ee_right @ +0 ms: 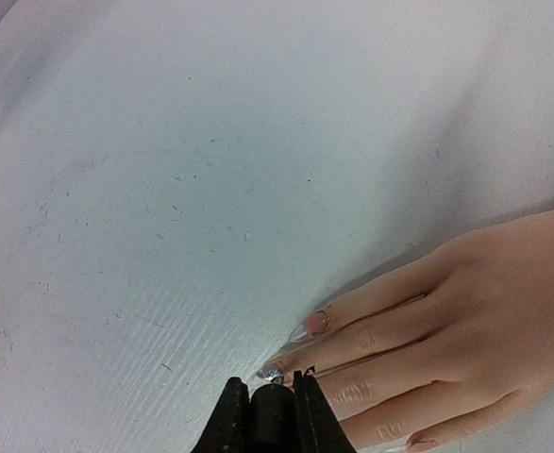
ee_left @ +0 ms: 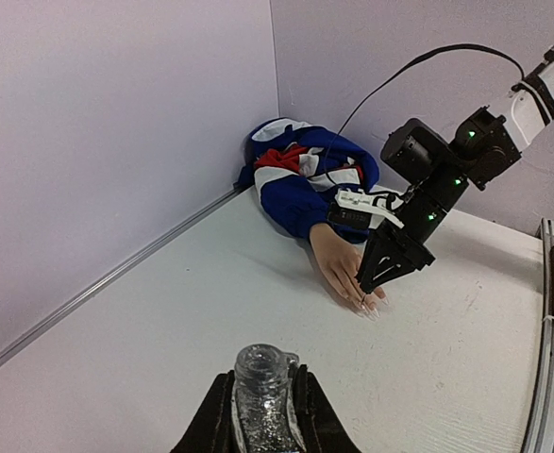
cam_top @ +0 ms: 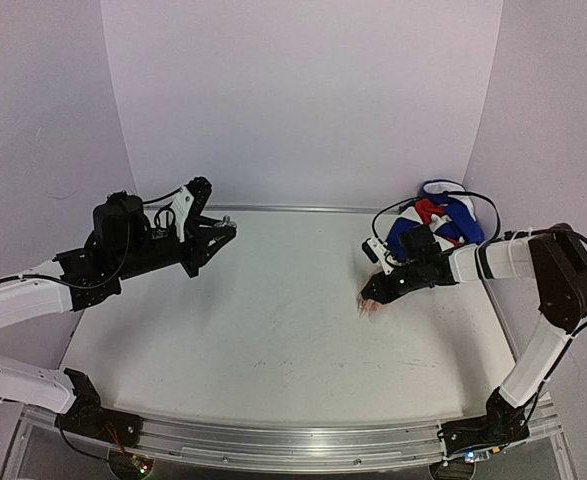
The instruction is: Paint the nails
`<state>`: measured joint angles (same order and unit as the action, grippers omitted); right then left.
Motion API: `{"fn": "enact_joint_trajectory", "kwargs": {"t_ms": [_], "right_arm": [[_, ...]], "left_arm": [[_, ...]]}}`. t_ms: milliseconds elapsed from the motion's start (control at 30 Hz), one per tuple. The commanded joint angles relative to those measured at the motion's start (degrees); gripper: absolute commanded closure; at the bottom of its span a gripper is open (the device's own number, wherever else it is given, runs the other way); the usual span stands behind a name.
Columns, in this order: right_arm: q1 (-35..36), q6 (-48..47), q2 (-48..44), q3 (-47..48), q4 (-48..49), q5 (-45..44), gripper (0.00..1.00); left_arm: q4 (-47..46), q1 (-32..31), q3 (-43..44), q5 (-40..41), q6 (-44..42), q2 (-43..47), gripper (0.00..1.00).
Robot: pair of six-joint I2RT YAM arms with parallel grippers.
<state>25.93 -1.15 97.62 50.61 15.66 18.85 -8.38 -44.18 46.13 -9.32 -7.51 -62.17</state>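
There are two arms, each with one gripper, one mannequin hand, one sleeve and one small bottle, all on or over a single white table [cam_top: 273, 340].

In the right wrist view the mannequin hand [ee_right: 465, 321] fills the lower right of the frame, lying flat on the table with its fingers pointing to the lower left. It is pale and skin-coloured. Three nails [ee_right: 317, 322] can be counted there. The upper one is plain glossy pink, the one below it [ee_right: 271, 372] carries silvery glitter, and a third at the bottom edge looks pink. The other nails cannot be made out.

In the overhead view the mannequin hand sits right of centre, and its blue, white and red sleeve [cam_top: 435, 222] is bunched against the back wall at the upper right.

The right gripper [ee_right: 270, 401] sits at the bottom centre of its own view, with its fingers pressed tight around a black cap [ee_right: 271, 425]. It is just beside the glittered nail. Whether a brush tip touches that nail cannot be told.

The left gripper [ee_left: 260, 420] is at the bottom centre of its view, clamped on the open, clear bottle [ee_left: 260, 377], which stands upright and shows glitter inside. In the overhead view this gripper is in the left half of the frame, well apart from the mannequin hand.
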Motion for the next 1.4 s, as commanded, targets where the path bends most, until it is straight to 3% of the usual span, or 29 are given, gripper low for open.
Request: {"fn": "enact_joint_trajectory", "kwargs": {"t_ms": [0,1367], "right_arm": [[-0.01,0.00,0.98,0.64,-1.24,1.01,1.00],[0.58,-0.17,2.56,1.33,-1.25,3.42,1.00]], "left_arm": [[-1.55,0.42,2.01,-0.35,0.04,1.09,1.00],[-1.55,0.50,2.02,-0.70,0.15,1.12,1.00]]}}
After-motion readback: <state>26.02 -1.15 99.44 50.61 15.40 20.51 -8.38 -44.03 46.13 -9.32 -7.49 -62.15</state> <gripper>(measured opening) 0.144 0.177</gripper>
